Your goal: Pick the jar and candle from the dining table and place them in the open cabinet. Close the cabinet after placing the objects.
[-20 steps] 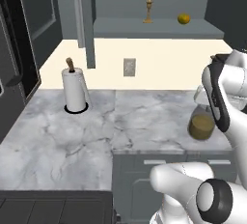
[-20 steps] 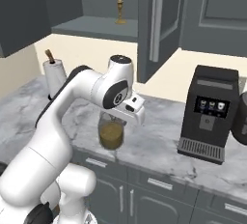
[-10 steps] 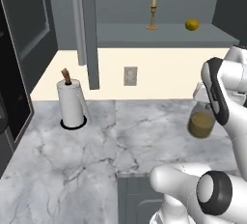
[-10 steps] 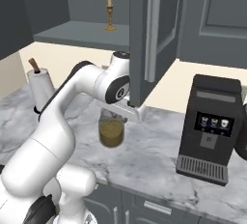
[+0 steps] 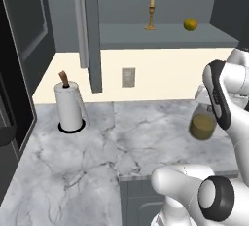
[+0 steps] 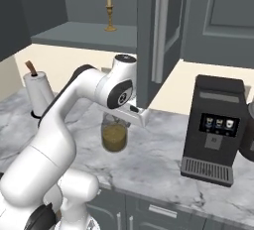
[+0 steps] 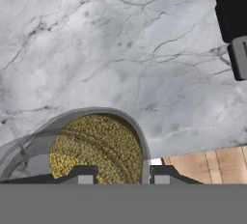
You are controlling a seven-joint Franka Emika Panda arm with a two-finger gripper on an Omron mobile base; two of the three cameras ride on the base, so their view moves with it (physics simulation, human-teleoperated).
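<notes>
Hand view: two dark fingers (image 7: 119, 175) are seen at the lower edge, closed part-way on the rim of one jar (image 7: 91, 146), a round clear-glass vessel with olive-brown grainy filling visible through its top. The jar is held between the fingers and hangs above the desk (image 7: 120, 49), a smooth grey-white marble slab with dark veins. Beyond the desk's edge, near the fingers, a strip of wooden plank floor (image 7: 207, 162) is seen.

In the left base view, the jar (image 5: 202, 125) is seen just under the white wrist, its lower half olive-brown, raised slightly over the desk (image 5: 97, 161). One cabinet (image 5: 160, 35) is open above and beyond the fingers; on its plain flat shelf one candle (image 5: 151, 11), a thin pale stick on a flared brass holder, and one small round yellow fruit (image 5: 190, 24) are set well apart. One white paper towel roll (image 5: 69, 105) stands upright, far to the side of the fingers.

In the right base view, the jar (image 6: 114, 135) is again seen gripped, and one boxy black coffee machine (image 6: 213, 130) stands on the desk to the other side.
</notes>
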